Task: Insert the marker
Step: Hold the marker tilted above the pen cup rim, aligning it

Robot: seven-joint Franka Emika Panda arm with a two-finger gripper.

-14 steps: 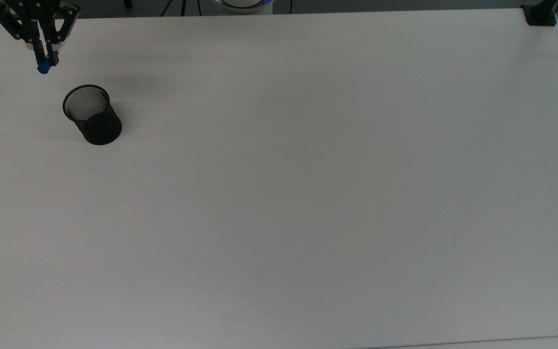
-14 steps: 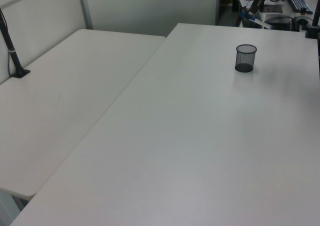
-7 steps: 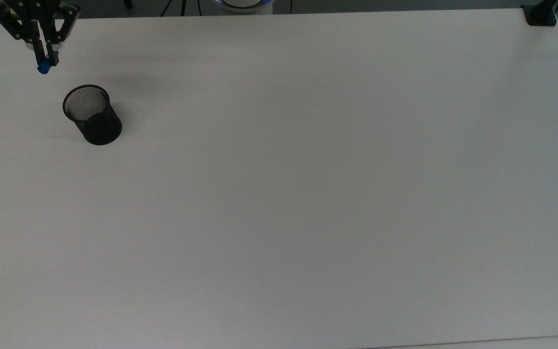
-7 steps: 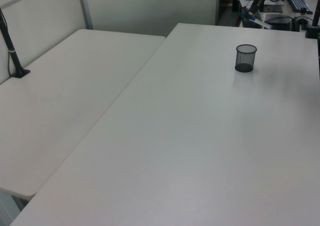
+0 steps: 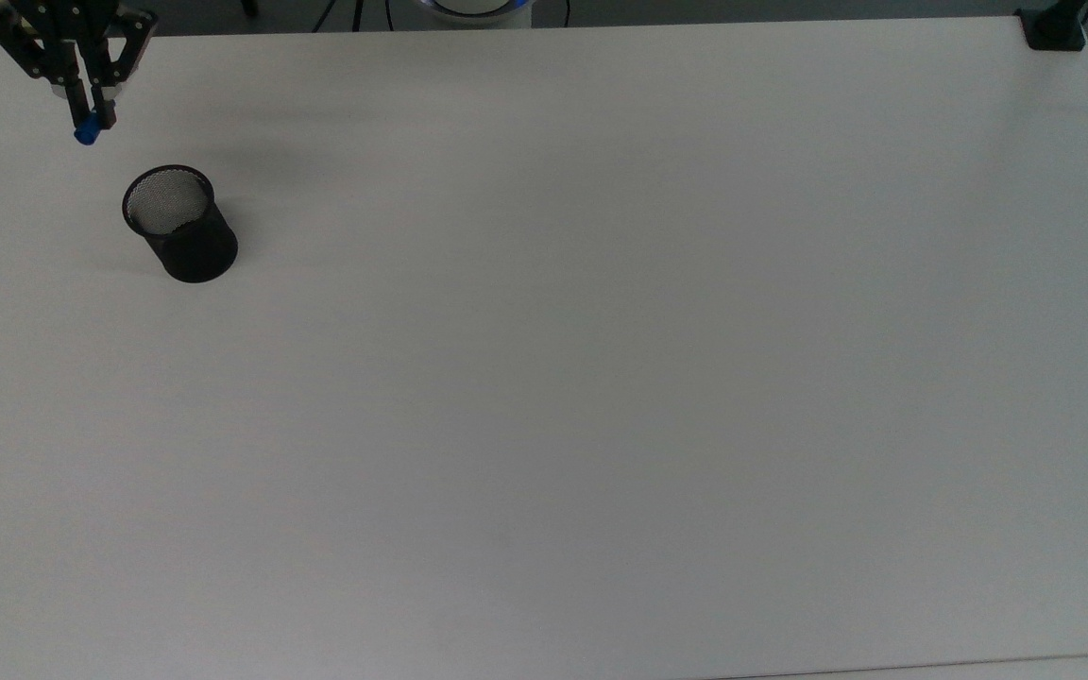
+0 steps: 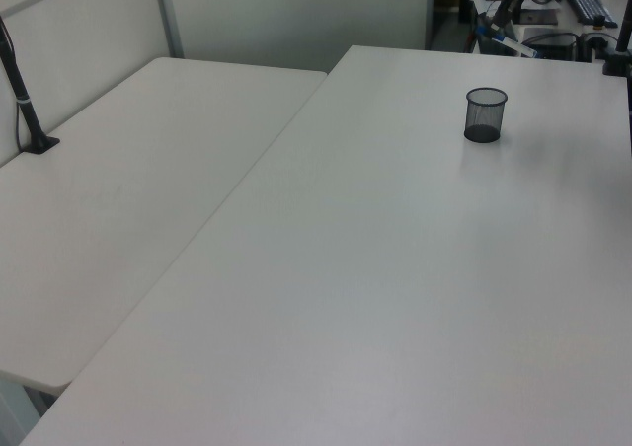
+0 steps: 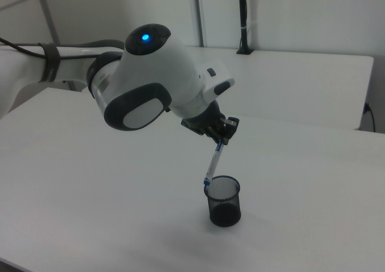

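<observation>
My gripper [image 5: 91, 111] [image 7: 221, 141] is shut on the marker [image 7: 213, 162], a slim white barrel with a blue end [image 5: 85, 134], held tilted in the air. In the right view its lower tip hangs just above the near rim of the black mesh cup [image 7: 224, 201]. In the top view the cup [image 5: 180, 225] stands on the white table below and to the right of the gripper. In the left view the marker [image 6: 512, 43] slants above and behind the cup [image 6: 485, 114].
The white table [image 5: 601, 378] stretches wide to the top view's right. A black clamp [image 5: 1054, 28] sits at its far right corner. A second table [image 6: 109, 219] adjoins in the left view, with a black post [image 6: 25, 106] on it.
</observation>
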